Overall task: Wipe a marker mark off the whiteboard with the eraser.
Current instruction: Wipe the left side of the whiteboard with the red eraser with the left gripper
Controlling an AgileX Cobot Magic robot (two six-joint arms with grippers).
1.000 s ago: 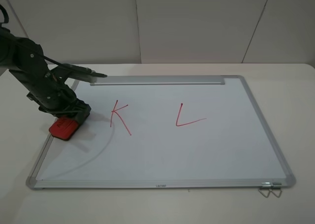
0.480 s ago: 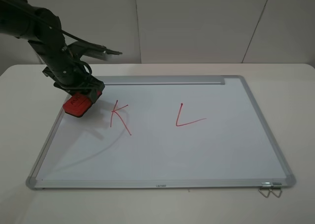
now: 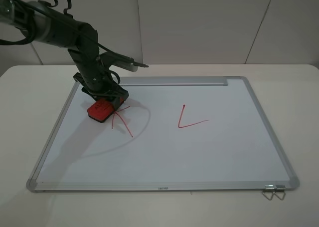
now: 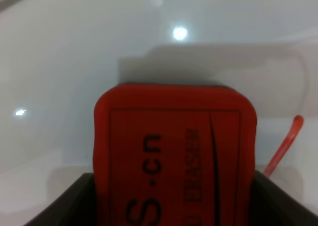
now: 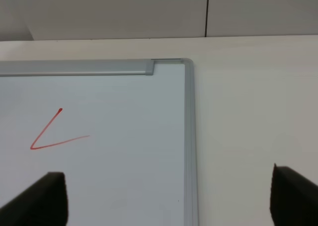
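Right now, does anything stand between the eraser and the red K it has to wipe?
Nothing visible does. The eraser, held by the left gripper, is at the edge of the K, over bare whiteboard.

High front camera spans whole whiteboard (image 3: 199, 152); left wrist close over eraser (image 4: 174, 151); right wrist shares L-shaped mark (image 5: 45, 129).

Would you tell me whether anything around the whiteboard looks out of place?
Nothing looks spilled or damaged. The one oddity is the small wire clips poking out at the near right corner of the whiteboard. The left gripper holds the eraser at the marker mark.
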